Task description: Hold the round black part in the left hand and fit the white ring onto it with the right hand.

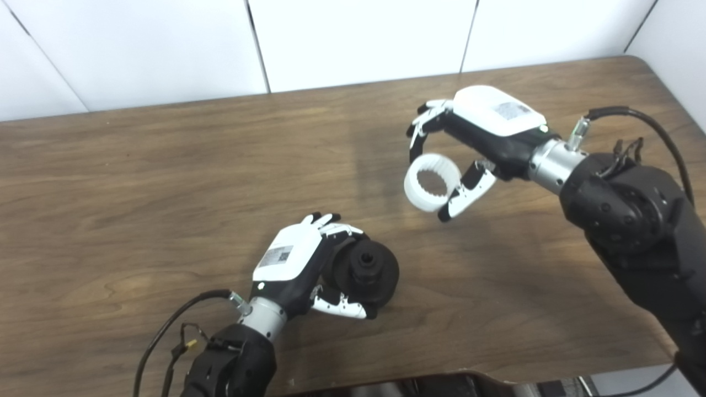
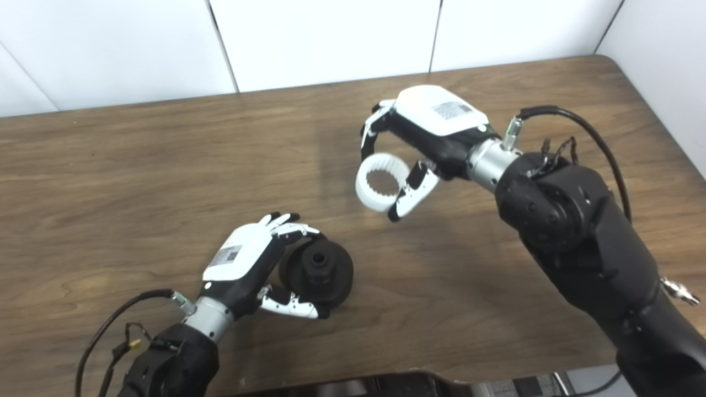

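Nearest the camera, the left hand [image 1: 302,263] grips the round black part [image 1: 365,271] low over the wooden table [image 1: 165,182], its fingers [image 1: 337,229] curled over the top edge and its thumb [image 1: 345,306] pressed under the lower edge, so the part is clamped between them. That part is a dark disc tilted on its side, with a raised hub and a hole in the middle facing up and to the right (whether its rim touches the wood is hard to tell). Farther back and to the right, the right hand [image 1: 480,138] holds the white ring [image 1: 432,182] in the air above the table, fingers hooked over its upper side and thumb [image 1: 468,193] against its lower right side. Small teeth line the ring's inner wall, and the ring hangs well apart from the black part.
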